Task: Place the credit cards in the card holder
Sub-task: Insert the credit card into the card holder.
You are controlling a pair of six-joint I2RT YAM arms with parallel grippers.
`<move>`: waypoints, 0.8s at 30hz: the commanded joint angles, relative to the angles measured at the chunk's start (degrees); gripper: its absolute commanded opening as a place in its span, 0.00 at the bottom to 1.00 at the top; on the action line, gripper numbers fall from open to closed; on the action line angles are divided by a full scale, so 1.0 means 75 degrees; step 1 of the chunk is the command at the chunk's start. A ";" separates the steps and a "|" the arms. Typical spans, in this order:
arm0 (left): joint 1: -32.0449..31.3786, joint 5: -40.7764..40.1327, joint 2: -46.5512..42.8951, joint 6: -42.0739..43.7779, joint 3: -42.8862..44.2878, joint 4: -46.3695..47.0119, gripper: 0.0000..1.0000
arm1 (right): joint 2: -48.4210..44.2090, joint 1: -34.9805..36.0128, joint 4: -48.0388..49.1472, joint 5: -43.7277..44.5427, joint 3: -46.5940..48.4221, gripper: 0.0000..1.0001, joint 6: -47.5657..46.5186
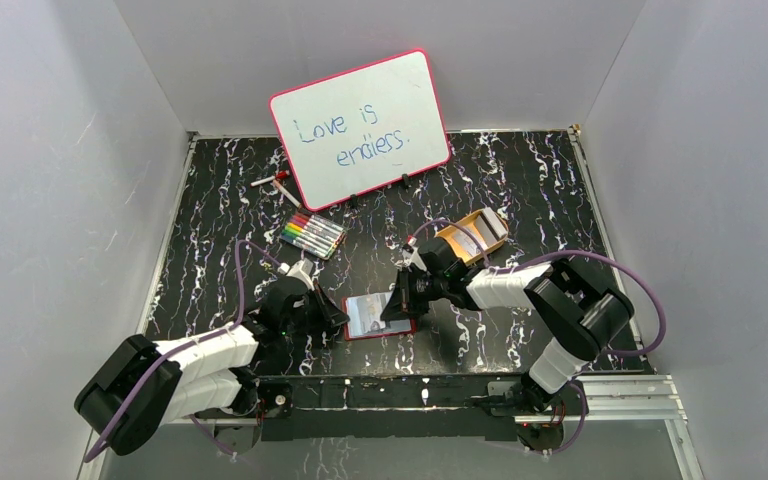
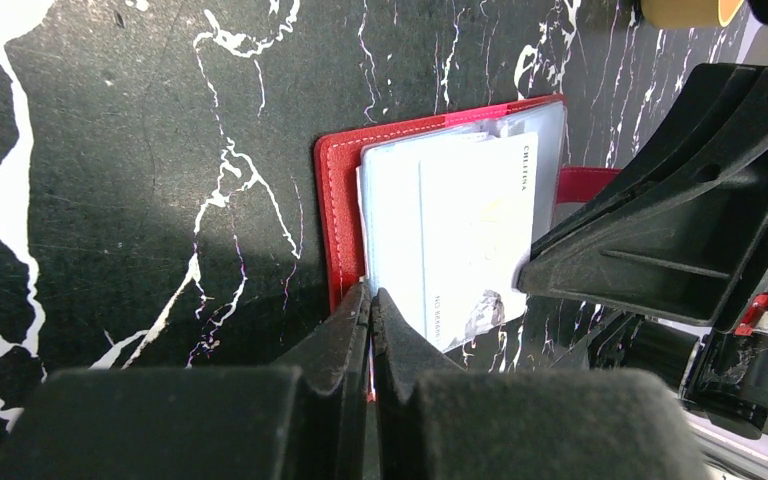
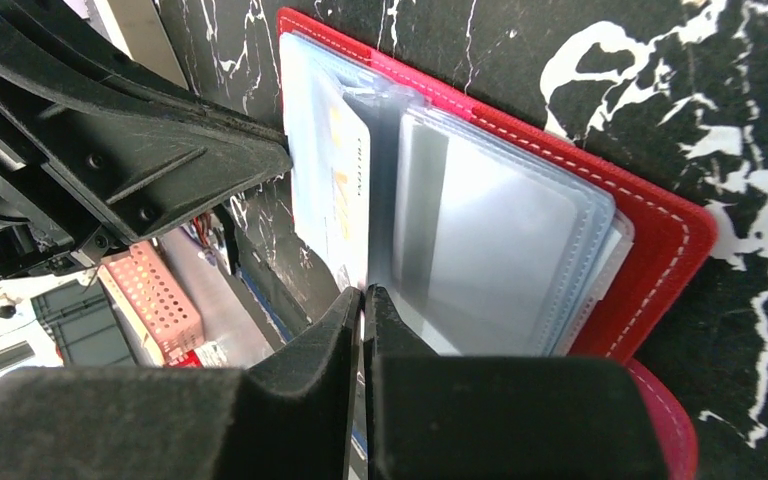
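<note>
Lying open and flat on the black marbled table (image 1: 520, 190), near the front edge and between the two arms: red card holder (image 2: 338, 200), inner side up, stack of clear plastic sleeves (image 3: 585, 250) fanned across it.

Left gripper (image 2: 371, 300): fingers pressed together, with a sliver of red showing in the slit between them. It is pinching the holder's stitched cover at the edge nearest that arm.

Right gripper (image 3: 363, 298): fingers likewise closed to a hairline, at the opposite side of the holder. The lower edge of a white credit card (image 3: 332, 190) meets the fingertips and a thin pale line runs between them, so it reads as clamped on that card. The card lies on the left-hand sleeve page, printed face up; whether it sits inside a pocket or on top of one cannot be told.

Second card with a grey stripe (image 3: 500, 240) sits inside a sleeve on the other page.

The two grippers are close together, tips facing each other across the holder.

Elsewhere on the table: orange tray (image 1: 487, 224) just behind the right wrist, colour marker set (image 1: 313, 235) behind the left gripper, and a pink-framed whiteboard (image 1: 360, 128) propped at the back, lettered "Love is endless."
</note>
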 commanded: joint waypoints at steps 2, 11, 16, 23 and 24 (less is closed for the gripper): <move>-0.0001 0.0052 0.0097 -0.0038 -0.0114 0.0244 0.00 | 0.0155 0.0142 0.0345 -0.0206 0.0257 0.10 0.0037; -0.0002 0.0118 0.0195 -0.0064 -0.0138 0.0367 0.00 | 0.0445 0.0203 0.0301 -0.0412 0.0515 0.15 -0.0130; -0.0002 0.0069 0.0124 -0.0055 -0.0117 0.0286 0.00 | 0.0070 0.0203 -0.0262 -0.0149 0.0603 0.26 -0.0306; 0.0006 -0.0068 -0.0102 -0.0057 -0.0148 0.0131 0.00 | -0.0254 0.0201 -0.0556 0.0160 0.0559 0.27 -0.0244; 0.0001 -0.0066 -0.0109 -0.0054 -0.0149 0.0133 0.00 | -0.0200 0.0203 -0.0535 0.0132 0.0551 0.27 -0.0235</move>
